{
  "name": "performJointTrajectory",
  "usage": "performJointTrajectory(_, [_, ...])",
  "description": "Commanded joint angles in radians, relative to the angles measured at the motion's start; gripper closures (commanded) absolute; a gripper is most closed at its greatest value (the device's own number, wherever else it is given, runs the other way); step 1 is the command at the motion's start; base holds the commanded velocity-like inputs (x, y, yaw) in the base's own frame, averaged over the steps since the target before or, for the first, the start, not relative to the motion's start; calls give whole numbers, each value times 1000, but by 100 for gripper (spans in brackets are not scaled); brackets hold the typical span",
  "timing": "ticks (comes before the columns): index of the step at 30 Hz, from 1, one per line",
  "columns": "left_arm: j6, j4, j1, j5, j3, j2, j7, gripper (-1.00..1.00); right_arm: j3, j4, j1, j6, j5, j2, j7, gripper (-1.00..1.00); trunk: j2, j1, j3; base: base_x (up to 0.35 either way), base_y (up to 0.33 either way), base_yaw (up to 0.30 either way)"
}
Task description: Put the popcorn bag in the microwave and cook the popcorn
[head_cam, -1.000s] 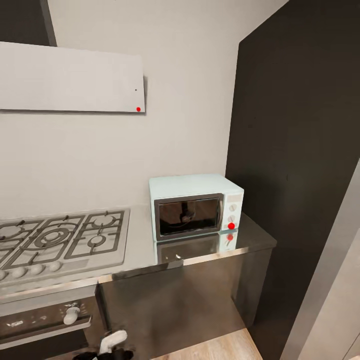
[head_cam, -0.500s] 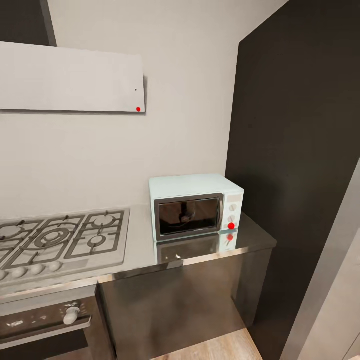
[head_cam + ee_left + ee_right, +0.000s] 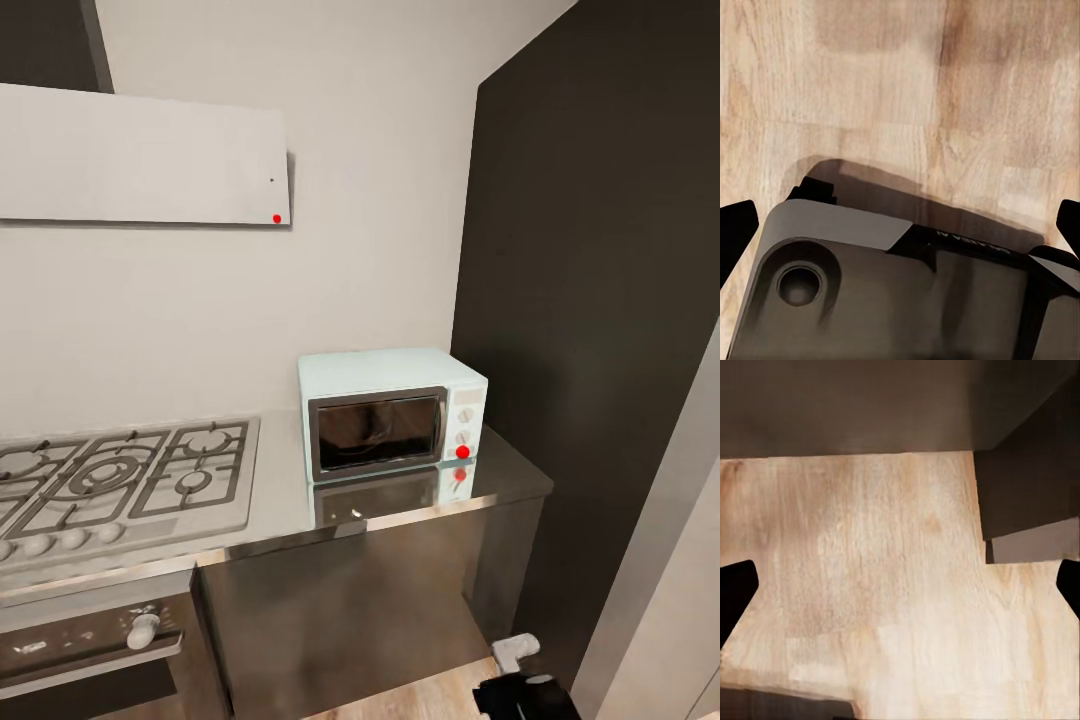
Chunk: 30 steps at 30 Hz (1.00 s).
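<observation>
Trouble could come if the door of the microwave on the countertop stays shut; both sets of fingers hang spread apart and empty above the wood floor.

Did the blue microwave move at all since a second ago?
No. The microwave sits in the same spot on the countertop, right of the hob, beside the black cabinet.

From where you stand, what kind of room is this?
A kitchen, most likely. A steel gas hob is set into the grey countertop, a white hood hangs above it, and a mint-blue microwave stands beside it.
</observation>
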Motion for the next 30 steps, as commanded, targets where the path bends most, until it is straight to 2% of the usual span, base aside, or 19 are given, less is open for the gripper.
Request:
performJointTrajectory(1, [-2, 1, -1, 9, -8, 0, -4, -100, -7, -62, 0, 38, 11, 10, 22, -100, -1, 0, -2, 0, 0, 0])
performJointTrajectory(2, [-3, 0, -1, 8, -8, 0, -4, -100, -7, -114, 0, 72, 12, 16, 37, -100, -1, 0, -2, 0, 0, 0])
performJointTrajectory(4, [-4, -1, -1, 8, -8, 0, -4, -100, -4, -317, 0, 192, 10, 25, 96, -100, -1, 0, -2, 0, 0, 0])
performJointTrajectory(5, [-4, -1, -1, 8, -8, 0, -4, -100, 2, -383, 0, 228, 10, 26, 110, -100, -1, 0, -2, 0, 0, 0])
performJointTrajectory(8, [-4, -1, -1, 8, -8, 1, -4, -100, 64, -680, 0, 412, 4, 39, 134, -100, -1, 0, -2, 0, 0, 0])
performJointTrajectory(10, [-4, 0, -1, 8, -8, 1, -4, -100, 88, -823, 1, 534, 3, 49, 137, -100, -1, 0, -2, 0, 0, 0])
performJointTrajectory(11, [-4, -1, -1, 8, -8, 1, -4, -100, 94, -877, -29, 611, 4, 52, 129, -100, -1, 0, -2, 0, 0, 0])
performJointTrajectory(14, [-4, -1, -1, 9, -8, 2, -4, -100, 95, -886, -122, 619, 4, 55, 125, -100, -1, 0, -2, 0, 0, 0])
performJointTrajectory(15, [-4, -1, -1, 8, -8, 2, -3, -100, 95, -888, -165, 610, 4, 56, 125, -100, -1, 0, -2, 0, 0, 0])
performJointTrajectory(17, [-4, -1, -1, 9, -8, 2, -3, -100, 95, -888, -205, 561, 4, 56, 124, -100, -1, 0, -2, 0, 0, 0])
performJointTrajectory(20, [-4, -1, -1, 9, -8, 2, -3, -100, 92, -884, -217, 439, 2, 70, 103, -100, -1, 0, -2, 0, 0, 0])
performJointTrajectory(22, [-4, -1, -1, 10, -8, 3, -3, -100, 88, -879, -220, 393, 0, 82, 89, -100, -1, 0, -2, 0, 0, 0])
performJointTrajectory(26, [-4, -1, -1, 10, -8, 3, -4, -100, 86, -862, -221, 373, -11, 90, 91, -100, -1, 0, -2, 0, 0, 0])
performJointTrajectory(29, [-4, -1, -1, 10, -8, 3, -4, -100, 85, -821, -221, 377, -87, 88, 94, -100, -1, 0, -2, 0, 0, 0])
performJointTrajectory(30, [-4, -1, -1, 10, -8, 3, -4, -100, 88, -816, -221, 380, -131, 84, 95, -100, -1, 0, -2, 0, 0, 0])
